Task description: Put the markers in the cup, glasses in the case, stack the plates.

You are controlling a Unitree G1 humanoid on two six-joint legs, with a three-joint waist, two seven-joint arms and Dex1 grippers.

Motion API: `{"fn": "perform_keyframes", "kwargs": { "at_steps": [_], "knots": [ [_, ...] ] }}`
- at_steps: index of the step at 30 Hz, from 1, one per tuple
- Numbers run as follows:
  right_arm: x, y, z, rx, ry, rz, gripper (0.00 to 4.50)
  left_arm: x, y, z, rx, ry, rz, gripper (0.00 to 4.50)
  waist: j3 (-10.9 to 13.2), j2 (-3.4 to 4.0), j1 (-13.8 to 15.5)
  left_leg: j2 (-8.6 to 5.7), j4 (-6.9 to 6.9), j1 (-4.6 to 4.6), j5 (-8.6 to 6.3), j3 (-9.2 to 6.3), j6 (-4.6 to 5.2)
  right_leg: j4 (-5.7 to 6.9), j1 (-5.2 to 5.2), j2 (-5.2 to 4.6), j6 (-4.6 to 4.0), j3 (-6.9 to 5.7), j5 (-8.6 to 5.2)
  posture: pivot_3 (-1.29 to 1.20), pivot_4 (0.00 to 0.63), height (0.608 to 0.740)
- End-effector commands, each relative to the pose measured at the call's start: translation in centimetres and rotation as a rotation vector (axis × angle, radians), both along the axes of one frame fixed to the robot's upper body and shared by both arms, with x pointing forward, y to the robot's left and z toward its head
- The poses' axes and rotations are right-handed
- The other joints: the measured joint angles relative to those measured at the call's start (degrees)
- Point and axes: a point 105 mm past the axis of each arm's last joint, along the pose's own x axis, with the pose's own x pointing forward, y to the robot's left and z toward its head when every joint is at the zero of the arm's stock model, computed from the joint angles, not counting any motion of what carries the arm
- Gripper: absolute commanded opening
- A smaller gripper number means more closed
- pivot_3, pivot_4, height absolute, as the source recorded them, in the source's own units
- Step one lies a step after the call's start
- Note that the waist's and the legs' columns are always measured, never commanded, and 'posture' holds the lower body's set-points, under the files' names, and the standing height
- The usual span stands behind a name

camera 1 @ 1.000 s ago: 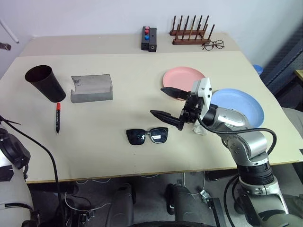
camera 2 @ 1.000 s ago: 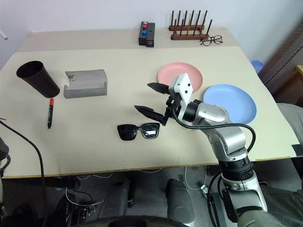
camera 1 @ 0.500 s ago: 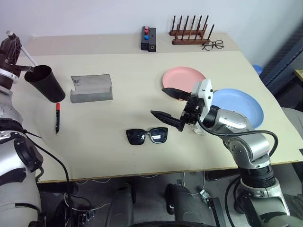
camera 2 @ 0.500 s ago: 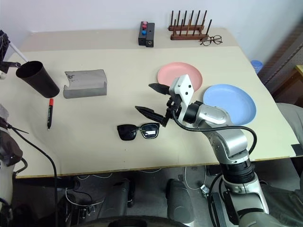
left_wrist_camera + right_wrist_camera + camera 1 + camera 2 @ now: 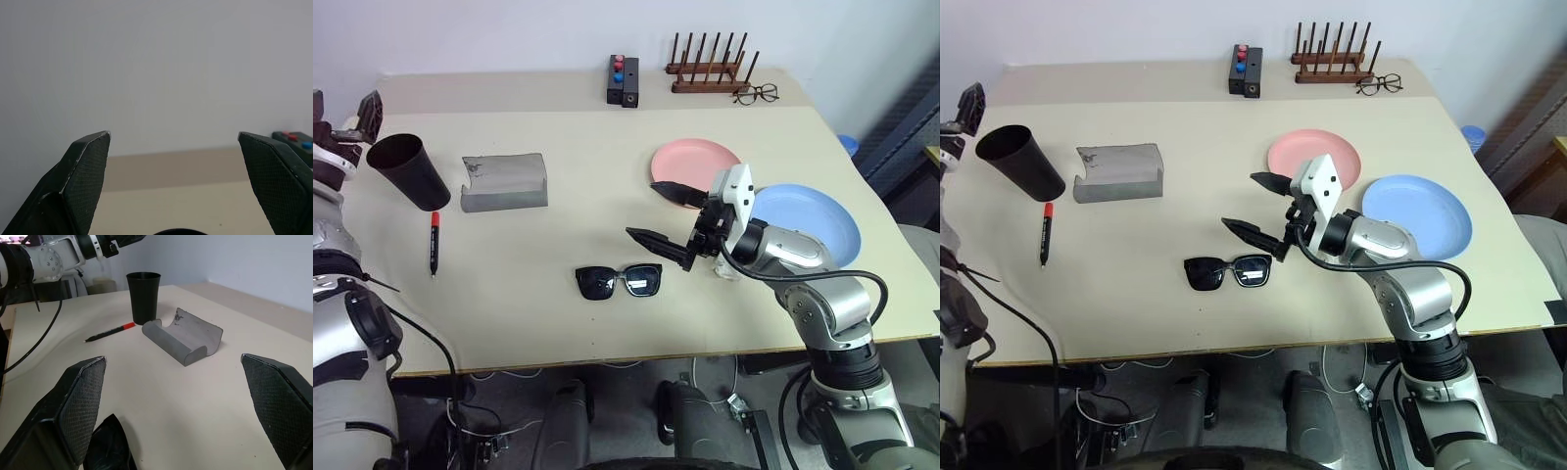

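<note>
The dark cup (image 5: 408, 171) stands at the table's far left, upright. My left gripper (image 5: 344, 110) hovers just beyond and above its rim, open with nothing between its fingers (image 5: 88, 166); the rim (image 5: 176, 231) shows below them. A red-capped black marker (image 5: 433, 243) lies in front of the cup. The grey case (image 5: 504, 181) sits to the cup's right. Black sunglasses (image 5: 619, 281) lie mid-table. My right gripper (image 5: 641, 209) hangs open and empty just above and right of them. The pink plate (image 5: 695, 159) and blue plate (image 5: 827, 215) lie side by side, apart.
Along the back edge stand a black box (image 5: 623, 81) with red and blue buttons, a wooden peg rack (image 5: 707, 73) and clear-lens spectacles (image 5: 756, 94). Bare tabletop stretches between the case and the sunglasses.
My left gripper came into view holding a white marker over the cup, sank a little and opened; the white marker is out of sight now. The right arm kept still.
</note>
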Motion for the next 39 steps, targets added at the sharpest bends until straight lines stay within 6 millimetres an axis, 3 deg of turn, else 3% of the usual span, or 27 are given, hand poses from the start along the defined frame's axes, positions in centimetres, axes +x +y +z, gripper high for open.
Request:
{"fn": "perform_keyframes", "kwargs": {
  "at_steps": [1,3,7,12,17,19,23,28,31,39],
  "knots": [
    [-0.6,0.2,1.0,0.008,-0.055,0.014,4.5,-0.3,-0.5,3.7,-0.004,-0.026,-0.063,4.46,0.0,-0.01,-0.02,0.0,0.0,-0.01,0.0,0.0,0.0,-0.01,0.0,0.0,0.0,0.0,0.0,0.0,0.15,0.74],
    [-0.6,0.2,1.0,0.008,-0.054,0.014,4.5,-0.3,-1.0,4.3,-0.021,0.032,-0.119,4.46,0.0,-0.02,-0.15,0.0,0.0,-0.01,0.0,0.0,0.0,-0.02,0.0,0.0,0.0,0.0,0.0,0.0,0.15,0.74],
    [-0.4,0.2,1.0,0.009,-0.048,0.017,4.5,-0.9,-1.3,3.3,-0.027,0.232,-0.136,4.46,0.01,0.01,-0.52,0.0,-0.05,0.03,0.0,-0.01,0.0,0.0,-0.01,0.01,0.01,0.01,-0.01,0.0,0.15,0.74],
    [0.2,0.0,1.1,0.014,-0.048,0.012,4.5,-2.8,-1.5,4.4,-0.125,0.288,-0.123,4.46,0.02,0.0,-0.35,0.02,-0.06,0.05,0.0,-0.04,0.0,0.07,-0.02,0.02,0.02,0.02,-0.03,0.0,0.15,0.74],
    [0.5,0.3,1.2,0.015,-0.056,0.03,4.5,-4.7,-3.2,3.0,-0.23,0.559,-0.154,4.46,0.03,-0.04,-0.23,0.01,-0.03,0.02,0.0,-0.06,-0.01,0.03,-0.01,0.02,0.02,0.02,-0.03,0.0,0.15,0.74],
    [0.6,0.4,1.2,0.016,-0.057,0.032,4.5,-5.4,-3.3,2.4,-0.187,0.6,-0.116,4.46,0.03,-0.02,-0.24,0.01,-0.05,0.04,0.0,-0.06,-0.01,0.04,-0.01,0.02,0.02,0.02,-0.04,0.0,0.15,0.74],
    [0.7,0.3,1.1,0.016,-0.058,0.032,4.5,-7.2,-3.2,-1.6,-0.279,0.831,-0.043,4.46,0.04,-0.01,-0.32,0.02,-0.06,0.07,-0.01,-0.07,-0.01,0.07,-0.02,0.03,0.01,0.01,-0.04,0.0,0.15,0.74],
    [0.6,0.3,1.0,0.014,-0.056,0.034,4.5,-8.5,-2.3,-5.2,-0.319,0.908,0.078,4.46,0.04,-0.01,-0.32,0.02,-0.08,0.06,0.0,-0.07,-0.02,0.09,-0.05,0.03,0.01,0.02,-0.04,0.0,0.15,0.74],
    [0.7,0.4,1.0,0.013,-0.056,0.038,4.5,-8.3,-2.3,-6.1,-0.339,0.92,0.089,4.46,0.02,-0.03,-0.11,0.02,-0.07,0.06,0.01,-0.08,-0.05,0.09,-0.05,0.03,0.0,0.01,-0.04,0.0,0.15,0.74],
    [0.7,0.5,1.0,0.018,-0.062,0.036,4.5,-7.7,-3.5,-11.8,-0.331,1.024,0.109,4.46,0.01,-0.02,-0.21,0.01,-0.08,0.07,0.01,-0.08,-0.07,0.05,-0.02,0.02,-0.01,0.01,-0.04,0.0,0.15,0.74]
  ]
}}
